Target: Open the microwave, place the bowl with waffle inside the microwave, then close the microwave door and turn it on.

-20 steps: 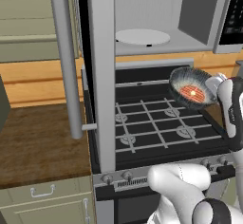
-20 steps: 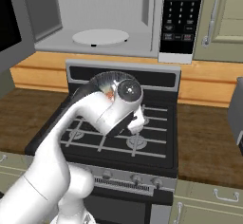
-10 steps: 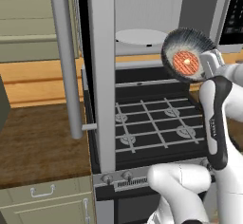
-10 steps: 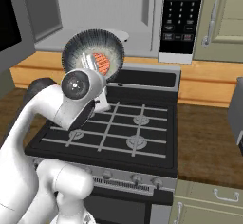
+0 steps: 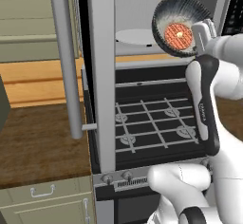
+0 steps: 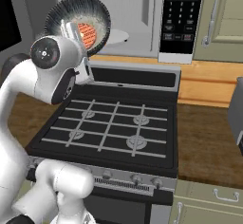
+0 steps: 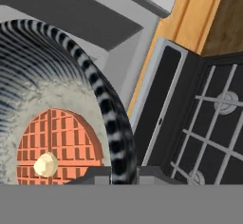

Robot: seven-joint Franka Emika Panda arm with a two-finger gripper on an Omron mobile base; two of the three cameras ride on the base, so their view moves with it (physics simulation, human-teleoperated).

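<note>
Grey bowl [image 5: 182, 24] with one waffle [image 5: 178, 36] clamped in claw [image 5: 201, 31], one microwave [image 6: 142, 14] open

Small round dark grey mesh-patterned bowl [image 5: 181, 24] with the round orange-red waffle [image 5: 178, 36], clamped by its rim in the two-finger pincer [image 5: 201, 32], now raised from low over the black stove grates [image 5: 152, 126] to the open grey microwave cavity [image 5: 142, 9], tilted further onto its side
</note>
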